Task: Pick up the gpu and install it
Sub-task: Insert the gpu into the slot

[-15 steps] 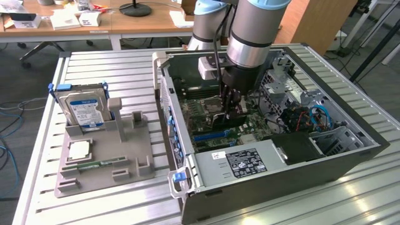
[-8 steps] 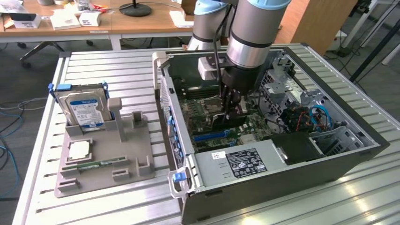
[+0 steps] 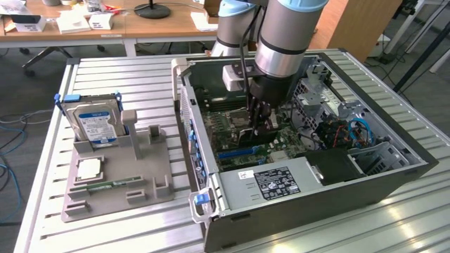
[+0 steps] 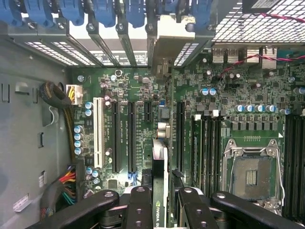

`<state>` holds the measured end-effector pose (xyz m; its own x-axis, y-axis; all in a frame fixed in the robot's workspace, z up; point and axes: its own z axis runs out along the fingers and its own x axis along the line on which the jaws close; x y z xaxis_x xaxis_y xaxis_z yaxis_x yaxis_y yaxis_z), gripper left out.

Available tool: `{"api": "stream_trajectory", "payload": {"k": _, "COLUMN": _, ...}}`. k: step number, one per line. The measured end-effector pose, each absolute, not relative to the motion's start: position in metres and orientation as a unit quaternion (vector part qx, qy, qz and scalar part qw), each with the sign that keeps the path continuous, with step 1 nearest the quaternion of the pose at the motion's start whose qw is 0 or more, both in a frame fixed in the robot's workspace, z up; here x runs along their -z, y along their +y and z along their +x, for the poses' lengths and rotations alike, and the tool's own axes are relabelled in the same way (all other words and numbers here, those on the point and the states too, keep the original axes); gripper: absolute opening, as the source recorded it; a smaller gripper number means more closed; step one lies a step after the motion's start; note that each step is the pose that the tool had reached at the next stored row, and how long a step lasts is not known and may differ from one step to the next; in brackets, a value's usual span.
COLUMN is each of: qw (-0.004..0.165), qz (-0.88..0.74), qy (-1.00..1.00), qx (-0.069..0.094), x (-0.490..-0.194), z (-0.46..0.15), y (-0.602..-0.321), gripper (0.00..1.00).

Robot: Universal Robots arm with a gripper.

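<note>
Hanging edge-down inside the open computer case [image 3: 393,174], the gpu [image 4: 164,157] is held by the jaws of the robot arm [image 3: 281,42]. They are closed on its two flat faces, with a black finger [image 4: 140,210] pressed against each side near the upper edge. In the wrist view the card is seen edge-on above the green motherboard [image 4: 124,81], running parallel to the long black slots [image 4: 180,129]. Its pale metal bracket [image 4: 171,33] is at the case's rear wall, just below the row of blue latches [image 4: 105,12]. Whether the card's lower edge touches a slot cannot be told.

The card looks light, thin and stiff, but it is probably fragile. Its bare parts and its contact edge would not stand squeezing or scraping, and a tilted card could jam. The flat faces close to the top edge, where the jaws now grip, look like the safest hold, because this leaves the bracket and the lower edge free. The narrow grip could let the card swing about that hold.

Outside the case, toward the exterior view's left, a silver hard drive [image 3: 95,124] stands upright in a grey holder [image 3: 140,168] on the slatted bench [image 3: 126,74]. A narrow memory stick [image 3: 105,185] lies flat in the same holder.
</note>
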<state>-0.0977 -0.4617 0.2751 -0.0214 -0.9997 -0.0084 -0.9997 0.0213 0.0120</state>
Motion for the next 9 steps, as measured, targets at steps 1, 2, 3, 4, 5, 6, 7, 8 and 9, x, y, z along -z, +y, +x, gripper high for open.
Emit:
{"api": "stream_trajectory", "payload": {"k": 1, "qw": 0.001, "qz": 0.699, "qy": -0.715, "qx": 0.007, "x": -0.2751, "z": -0.0978, "y": -0.4620, "gripper": 0.26}}
{"api": "stream_trajectory", "payload": {"k": 2, "qw": 0.001, "qz": 0.700, "qy": -0.715, "qx": 0.007, "x": -0.2751, "z": -0.0978, "y": -0.4623, "gripper": 0.26}}
{"api": "stream_trajectory", "payload": {"k": 3, "qw": 0.001, "qz": 0.699, "qy": -0.715, "qx": 0.007, "x": -0.2751, "z": -0.0979, "y": -0.4624, "gripper": 0.26}}
{"api": "stream_trajectory", "payload": {"k": 4, "qw": 0.001, "qz": 0.699, "qy": -0.715, "qx": 0.007, "x": -0.2751, "z": -0.0979, "y": -0.4624, "gripper": 0.26}}
{"api": "stream_trajectory", "payload": {"k": 5, "qw": 0.001, "qz": 0.699, "qy": -0.715, "qx": 0.007, "x": -0.2751, "z": -0.0979, "y": -0.4624, "gripper": 0.26}}
{"api": "stream_trajectory", "payload": {"k": 6, "qw": 0.001, "qz": 0.699, "qy": -0.715, "qx": 0.007, "x": -0.2751, "z": -0.0979, "y": -0.4624, "gripper": 0.26}}
{"api": "stream_trajectory", "payload": {"k": 7, "qw": 0.001, "qz": 0.699, "qy": -0.715, "qx": 0.007, "x": -0.2751, "z": -0.0979, "y": -0.4624, "gripper": 0.26}}
{"api": "stream_trajectory", "payload": {"k": 8, "qw": 0.001, "qz": 0.700, "qy": -0.715, "qx": 0.007, "x": -0.2751, "z": -0.0982, "y": -0.4625, "gripper": 0.26}}
{"api": "stream_trajectory", "payload": {"k": 9, "qw": 0.001, "qz": 0.700, "qy": -0.715, "qx": 0.007, "x": -0.2752, "z": -0.0990, "y": -0.4625, "gripper": 0.26}}
